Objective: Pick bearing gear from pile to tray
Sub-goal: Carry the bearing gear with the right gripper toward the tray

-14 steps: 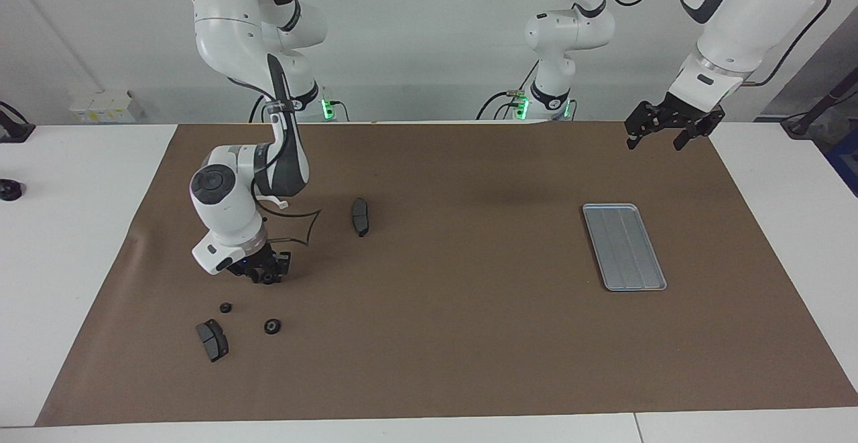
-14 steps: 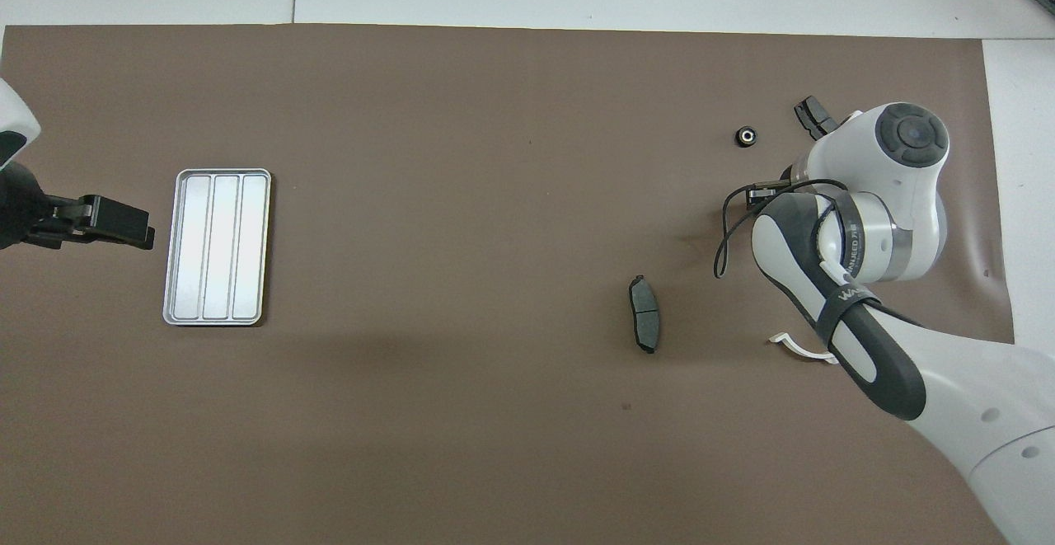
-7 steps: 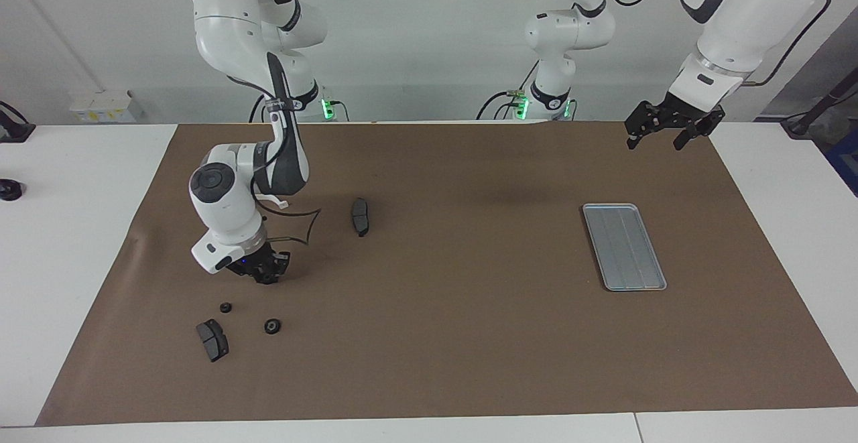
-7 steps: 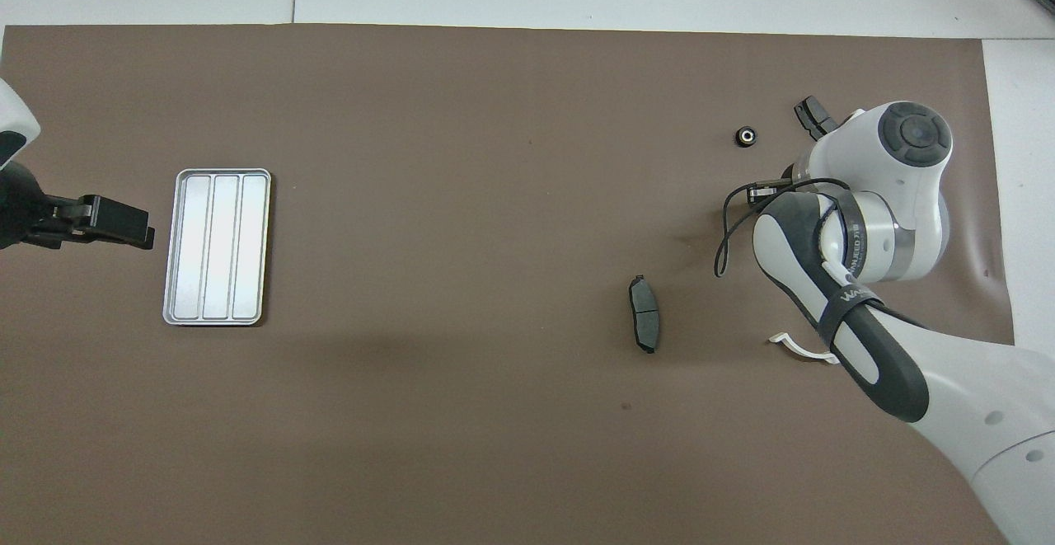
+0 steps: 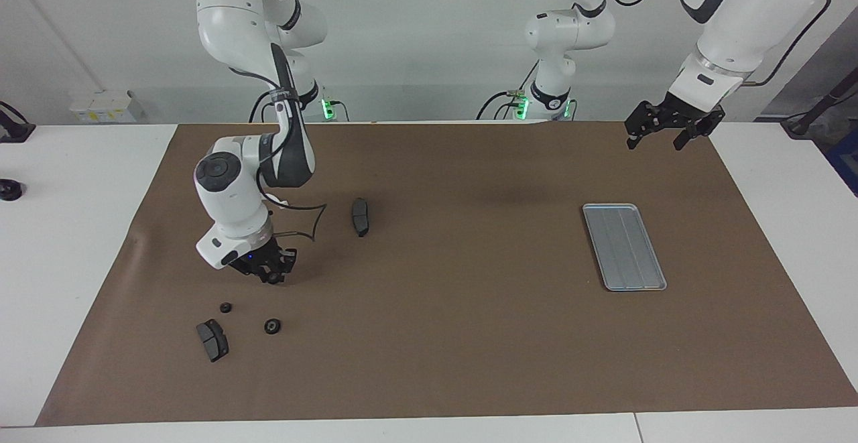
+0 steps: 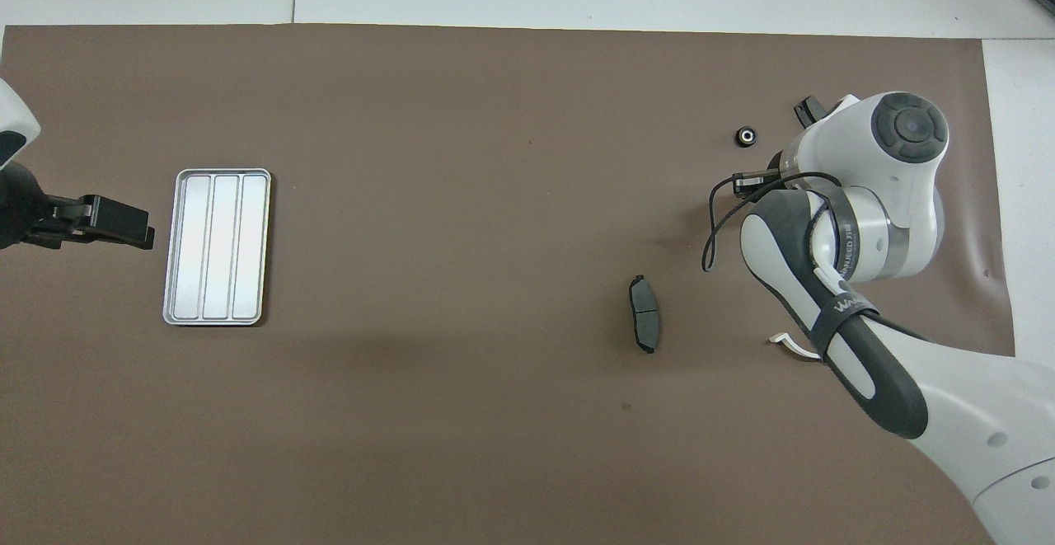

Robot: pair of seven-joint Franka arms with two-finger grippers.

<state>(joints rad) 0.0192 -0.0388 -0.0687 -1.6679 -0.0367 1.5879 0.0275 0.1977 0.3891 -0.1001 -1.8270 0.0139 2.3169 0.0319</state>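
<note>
While the right gripper (image 5: 271, 274) is held just above the mat (image 5: 456, 336) near the gears (image 5: 272, 326), it cannot be told whether its fingers are parted or closed. Two gears and a pad (image 5: 212, 340) are seen lying farther from the robots. The tray (image 5: 624, 246) is set toward the left arm's end, where the left gripper (image 5: 663, 136) is kept waiting with fingers apart.

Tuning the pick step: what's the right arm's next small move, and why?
Probably lift the right gripper straight up a little. It hangs low over the mat by two gears, and I cannot tell whether it holds one; a short rise would show that. The tray lies empty at the left arm's end, where the left gripper waits.
</note>
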